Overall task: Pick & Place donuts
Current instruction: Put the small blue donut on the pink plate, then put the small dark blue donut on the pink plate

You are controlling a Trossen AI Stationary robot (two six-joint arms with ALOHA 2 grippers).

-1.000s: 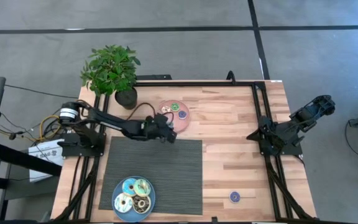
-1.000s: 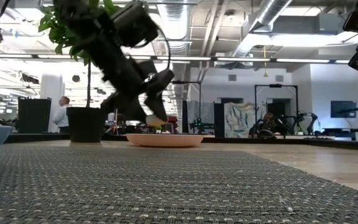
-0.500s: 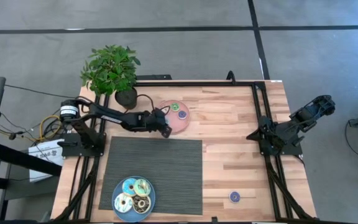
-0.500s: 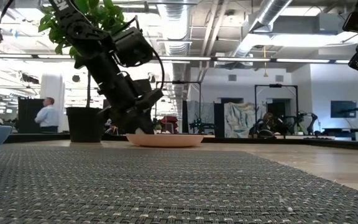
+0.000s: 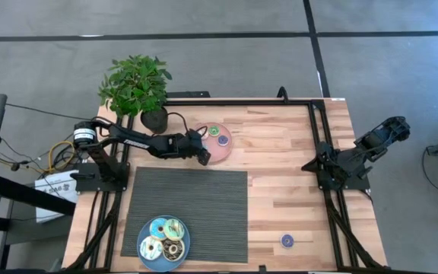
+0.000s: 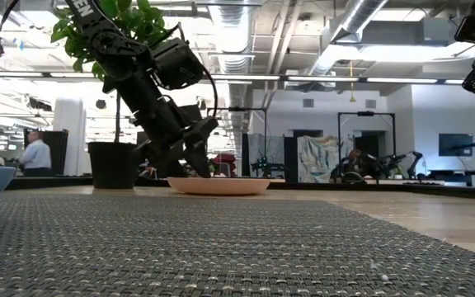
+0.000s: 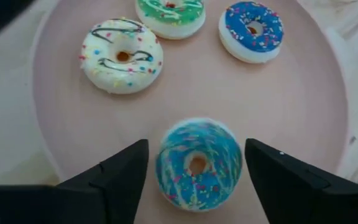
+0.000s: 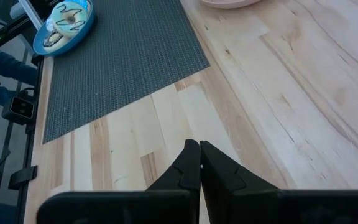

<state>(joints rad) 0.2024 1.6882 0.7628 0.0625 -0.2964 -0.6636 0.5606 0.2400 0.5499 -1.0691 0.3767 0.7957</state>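
Note:
In the left wrist view a blue-iced donut (image 7: 197,165) lies flat on the pink plate (image 7: 303,124), near its rim. My left gripper (image 7: 196,143) is open, one finger on each side of this donut, with a narrow gap on both sides. In the high view this gripper (image 5: 205,156) hovers over the pink plate's (image 5: 220,151) near-left edge. Farther in on the plate lie a cream donut (image 7: 122,55), a green one (image 7: 169,9) and a blue one (image 7: 252,30). My right gripper (image 8: 199,155) is shut and parked high at the table's right edge.
A blue plate (image 5: 188,242) with several donuts sits on the dark mat (image 5: 204,198) near the table's near-left corner. One small blue-purple donut (image 5: 287,240) lies alone on the wood at the near right. A potted plant (image 5: 137,87) stands at the far left.
My left gripper has moved from the mat's far edge toward the far edge of the table, over the pink plate, and has come down a little. In the low view its fingers now stand wider apart than half a second ago.

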